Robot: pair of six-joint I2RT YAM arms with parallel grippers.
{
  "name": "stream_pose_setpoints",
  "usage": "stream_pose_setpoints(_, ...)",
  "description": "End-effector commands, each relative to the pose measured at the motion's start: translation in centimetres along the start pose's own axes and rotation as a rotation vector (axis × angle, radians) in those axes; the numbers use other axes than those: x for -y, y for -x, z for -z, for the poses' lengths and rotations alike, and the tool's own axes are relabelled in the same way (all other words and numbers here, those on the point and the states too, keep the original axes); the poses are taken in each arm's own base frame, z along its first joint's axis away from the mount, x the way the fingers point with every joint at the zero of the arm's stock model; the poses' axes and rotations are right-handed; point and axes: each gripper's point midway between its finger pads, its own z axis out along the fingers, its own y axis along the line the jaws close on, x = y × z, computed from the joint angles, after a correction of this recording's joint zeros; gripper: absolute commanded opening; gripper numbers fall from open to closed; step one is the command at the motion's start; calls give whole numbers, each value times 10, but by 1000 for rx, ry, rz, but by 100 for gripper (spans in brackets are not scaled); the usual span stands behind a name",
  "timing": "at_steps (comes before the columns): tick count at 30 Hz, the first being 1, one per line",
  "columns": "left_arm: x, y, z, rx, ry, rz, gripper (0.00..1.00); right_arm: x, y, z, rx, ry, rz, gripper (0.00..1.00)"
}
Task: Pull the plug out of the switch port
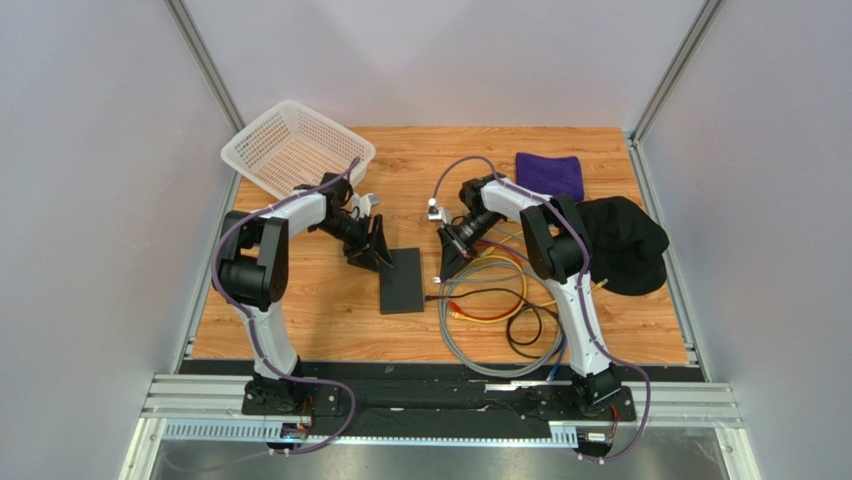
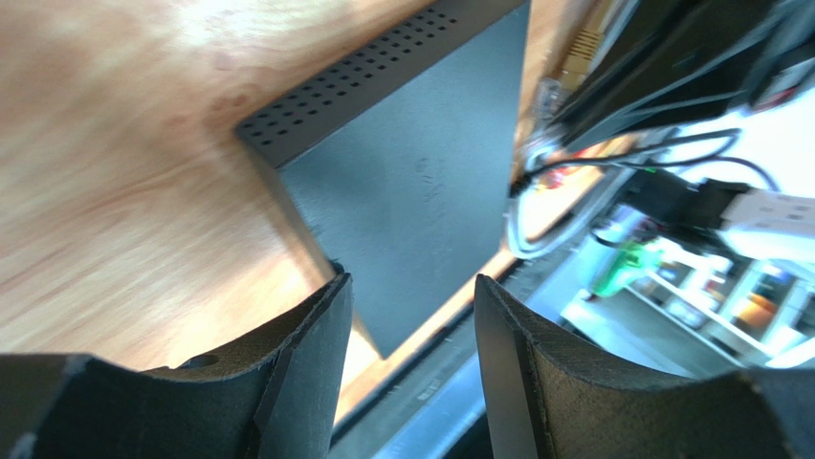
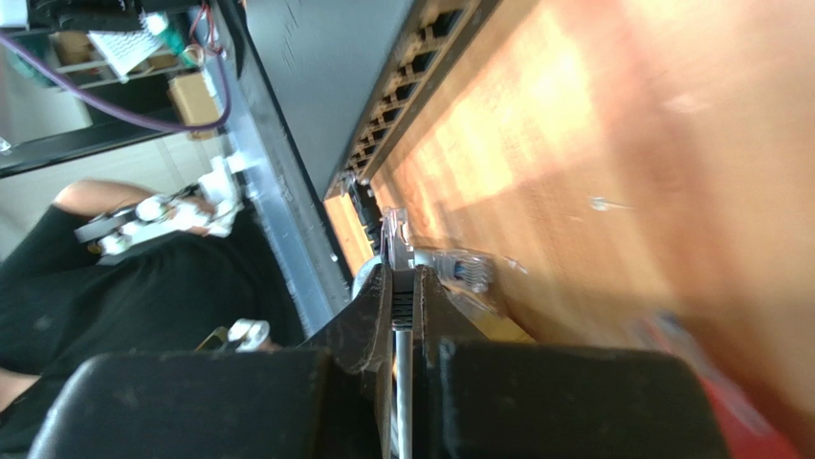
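The switch (image 1: 403, 280) is a flat black box lying mid-table; in the right wrist view (image 3: 316, 67) its row of sockets faces my right gripper. My left gripper (image 1: 374, 256) is open at the switch's far left corner. In the left wrist view the switch (image 2: 411, 163) lies past the open gripper (image 2: 411, 282), and the left fingertip (image 2: 330, 296) is at its edge. My right gripper (image 1: 451, 262) is shut on the clear plug (image 3: 394, 234) of a grey cable (image 3: 403, 382). It holds the plug a little right of the socket edge, apart from it. A thin black lead (image 1: 436, 297) still meets the switch's near right corner.
A coil of grey, yellow, red and black cables (image 1: 500, 310) lies right of the switch. A second clear plug (image 3: 464, 271) rests on the wood beside my right fingers. A white basket (image 1: 295, 148) stands far left, with a purple cloth (image 1: 550, 175) and a black cap (image 1: 625, 245) at right.
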Motion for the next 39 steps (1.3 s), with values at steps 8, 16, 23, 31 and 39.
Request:
stream_pose_setpoints(8,21,22,35,148,39,-254,60,14,83,203,403,-558,266,0)
stream_pose_setpoints(16,11,22,37,172,105,-259,62,41,110,314,629,-1058,162,29)
stream_pose_setpoints(23,5,27,36,179,148,-259,64,-15,86,244,561,-759,249,84)
stream_pose_setpoints(31,-1,17,30,173,170,-261,65,-57,30,106,257,-310,287,100)
stream_pose_setpoints(39,-12,4,14,156,195,-209,66,-61,21,30,115,-104,257,99)
